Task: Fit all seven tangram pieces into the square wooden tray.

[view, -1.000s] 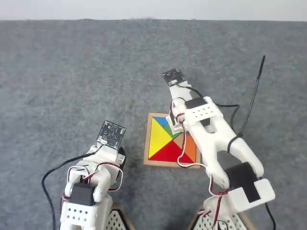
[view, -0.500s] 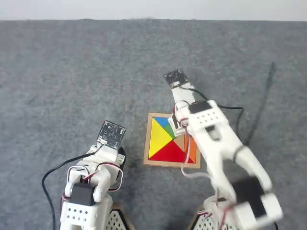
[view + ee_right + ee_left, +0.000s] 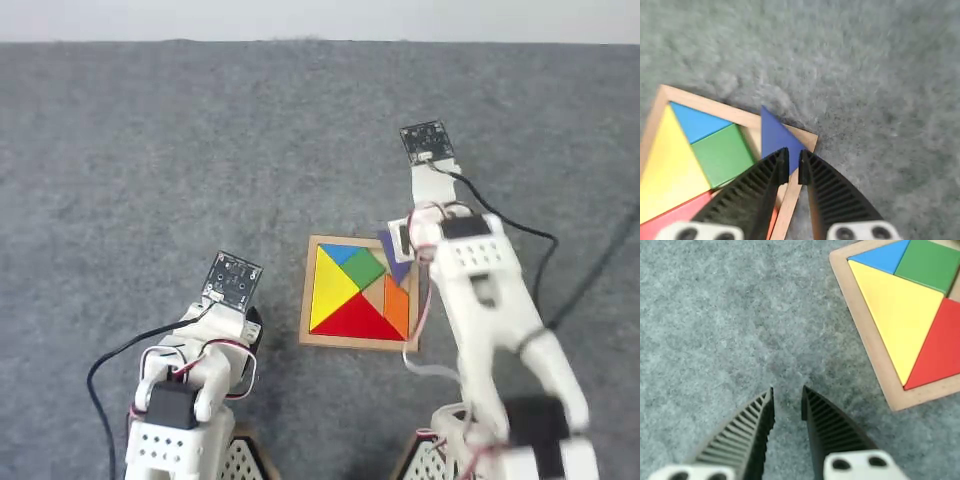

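Grey felt-like counter (image 3: 150,130), fuzzy and mottled, lighter and darker flecks across the whole surface. Beyond the counter's far edge, a plain pale wall (image 3: 300,20), just a narrow band, bare and off-white. Far edge of the counter slightly ragged against that wall. Soft, even light over the counter; faint, blurry shadows on the felt. Close up, coarse matted fibres.

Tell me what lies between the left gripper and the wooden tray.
Only bare grey carpet separates the left gripper from the wooden tray, as the left wrist view shows.
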{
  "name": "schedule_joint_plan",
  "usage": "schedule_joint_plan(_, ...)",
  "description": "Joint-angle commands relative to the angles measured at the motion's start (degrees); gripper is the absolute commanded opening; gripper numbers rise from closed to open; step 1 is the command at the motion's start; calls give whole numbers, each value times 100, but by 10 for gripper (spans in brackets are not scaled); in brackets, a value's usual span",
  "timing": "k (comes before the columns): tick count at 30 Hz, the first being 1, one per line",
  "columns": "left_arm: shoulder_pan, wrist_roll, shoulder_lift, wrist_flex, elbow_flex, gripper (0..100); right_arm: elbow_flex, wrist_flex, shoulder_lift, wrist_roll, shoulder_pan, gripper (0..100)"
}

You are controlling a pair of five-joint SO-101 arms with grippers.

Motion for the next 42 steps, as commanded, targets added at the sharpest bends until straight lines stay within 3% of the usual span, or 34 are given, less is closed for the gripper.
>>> schedule_joint_plan(1,9,35,-9,26,-40,88,-967,-92,822,-88,48,58)
schedule_joint_plan(6,9,35,-9,26,-40,88,-1512,-84,1710,-202,48,58)
schedule_joint_plan(16,9,35,-9,26,-40,88,-1495,259,1789,-202,-435,58)
schedule_joint_plan(34,9,35,-9,26,-40,88,53,-4,-22,26,-637,58)
schedule_joint_plan(42,9,35,-9,26,-40,88,246,-426,875,167,-523,58)
